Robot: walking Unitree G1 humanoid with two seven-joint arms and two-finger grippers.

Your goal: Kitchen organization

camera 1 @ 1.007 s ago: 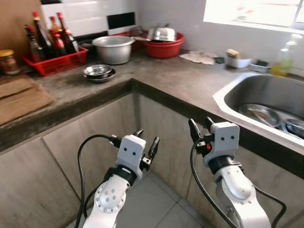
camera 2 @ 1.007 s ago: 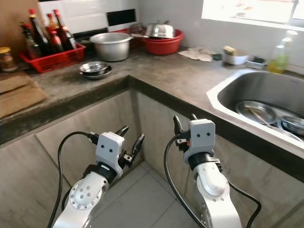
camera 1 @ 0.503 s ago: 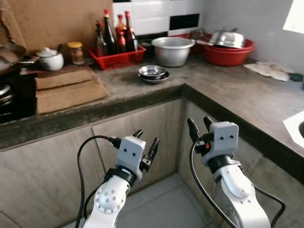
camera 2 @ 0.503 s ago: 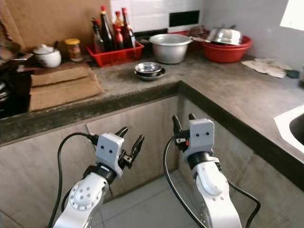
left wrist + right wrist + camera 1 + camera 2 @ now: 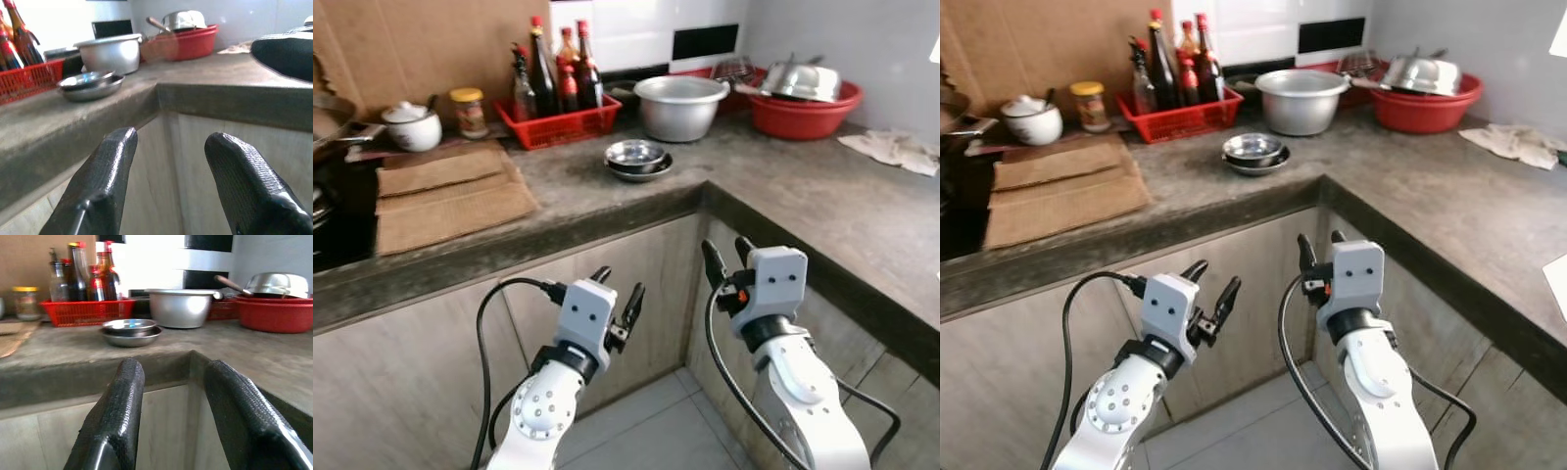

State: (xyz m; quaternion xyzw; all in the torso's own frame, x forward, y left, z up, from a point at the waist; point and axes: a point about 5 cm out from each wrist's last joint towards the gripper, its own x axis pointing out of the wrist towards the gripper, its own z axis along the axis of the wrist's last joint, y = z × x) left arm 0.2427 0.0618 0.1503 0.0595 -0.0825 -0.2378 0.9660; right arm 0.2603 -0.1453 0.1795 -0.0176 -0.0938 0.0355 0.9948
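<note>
Stacked steel bowls (image 5: 637, 159) sit near the inner corner of the grey L-shaped counter (image 5: 783, 196). Behind them stand a large metal pot (image 5: 679, 106) and a red basin (image 5: 806, 110) holding a steel lid. A red basket (image 5: 560, 125) of sauce bottles is at the back left. My left gripper (image 5: 616, 293) is open, held a little above counter height in front of the cabinet. My right gripper (image 5: 728, 261) is open too, slightly higher beside it. Both hold nothing. The bowls (image 5: 130, 331) lie ahead of the right fingers (image 5: 120, 406).
Folded brown cloths (image 5: 445, 196) lie on the left counter beside a dark stove (image 5: 333, 220). A white lidded pot (image 5: 411, 124) and a jar (image 5: 468, 110) stand behind them. A rag (image 5: 897, 149) lies at the far right. Tiled floor (image 5: 656, 431) lies below.
The view has shifted slightly, so the counter corner and bowls sit a little further right and lower. Both grippers have turned with the view, still open.
</note>
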